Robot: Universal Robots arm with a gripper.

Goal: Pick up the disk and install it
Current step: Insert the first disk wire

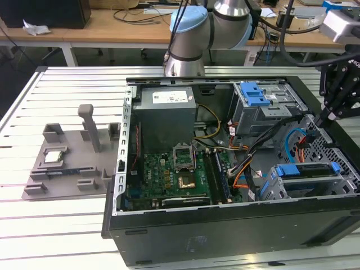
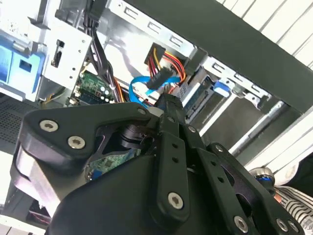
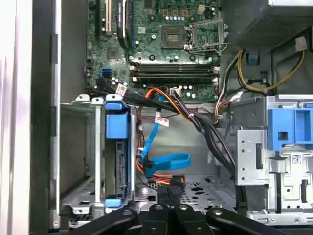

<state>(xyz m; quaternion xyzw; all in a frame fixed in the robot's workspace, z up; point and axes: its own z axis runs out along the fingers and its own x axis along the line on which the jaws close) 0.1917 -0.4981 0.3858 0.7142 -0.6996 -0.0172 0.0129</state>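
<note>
Computer tower (image 1: 225, 236) lying open on its side on a white slatted table (image 1: 56, 225). We see the robot arm (image 1: 191, 28) standing behind the case in the exterior view. Its black gripper (image 1: 325, 117) reaches in over the case's edge on the exterior view's right.

The disk (image 1: 306, 171) sits on edge inside a metal drive cage (image 1: 270, 188), in the near corner of the case on the exterior view's right. Its blue carrier rail faces up. In the first wrist view we see the disk (image 3: 117, 147) slotted upright in the cage (image 3: 80, 147), with blue tabs at both ends.

The gripper (image 3: 169, 191) hangs low over the perforated case floor beside that cage, apart from the disk. Its fingers (image 3: 164, 196) are drawn narrowly together, with no gap that we can make out. We cannot tell whether they pinch anything. A looped blue cable (image 3: 168, 159) and a bundle of orange and red wires (image 3: 161, 174) lie just beside the fingertips. In the second wrist view, the gripper (image 2: 168, 105) points toward the same blue cable (image 2: 139, 85).

Deeper in the case lie a green motherboard (image 1: 169, 174) and a gray power supply (image 1: 166, 109). A blue latch (image 1: 256, 93) tops the upper drive bay. Outside the case, on the exterior view's left, a gray tray (image 1: 67, 180) holds a small square processor chip (image 1: 53, 157).
</note>
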